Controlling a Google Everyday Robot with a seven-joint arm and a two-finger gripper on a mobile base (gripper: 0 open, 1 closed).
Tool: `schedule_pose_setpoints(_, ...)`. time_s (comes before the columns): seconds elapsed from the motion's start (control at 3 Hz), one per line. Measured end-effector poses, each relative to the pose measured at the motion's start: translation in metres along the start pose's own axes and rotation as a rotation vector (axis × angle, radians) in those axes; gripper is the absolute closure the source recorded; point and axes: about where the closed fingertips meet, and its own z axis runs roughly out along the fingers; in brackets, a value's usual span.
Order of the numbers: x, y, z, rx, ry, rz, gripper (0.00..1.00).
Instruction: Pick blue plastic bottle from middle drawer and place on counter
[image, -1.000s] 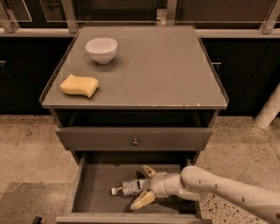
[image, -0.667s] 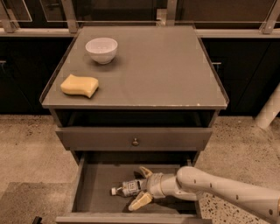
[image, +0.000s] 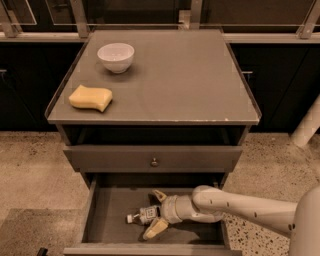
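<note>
The blue plastic bottle (image: 141, 216) lies on its side on the floor of the open middle drawer (image: 107, 207), white cap pointing left. My gripper (image: 156, 212) is down inside the drawer, reaching in from the right. Its tan fingers (image: 155, 229) are spread wide, one above and one below the bottle's right end, straddling it without closing on it. The counter (image: 175, 80) is the grey cabinet top above.
A white bowl (image: 116, 56) and a yellow sponge (image: 91, 97) sit on the left side of the counter. A closed drawer front with a small knob (image: 154, 161) overhangs the open drawer. A white post (image: 307, 125) stands at the right.
My gripper has slid a little to the left, so its spread fingers now sit around the bottle's right end. The bottle has not moved.
</note>
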Motion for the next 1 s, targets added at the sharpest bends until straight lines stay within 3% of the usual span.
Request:
schedule_pose_setpoints(0.33,0.0068,-0.0015,0.0086,-0.010,0.036,-0.022,0.00)
schedule_pose_setpoints(1.0,0.0068,-0.0013,0.0090,-0.011,0.037,-0.023,0.42)
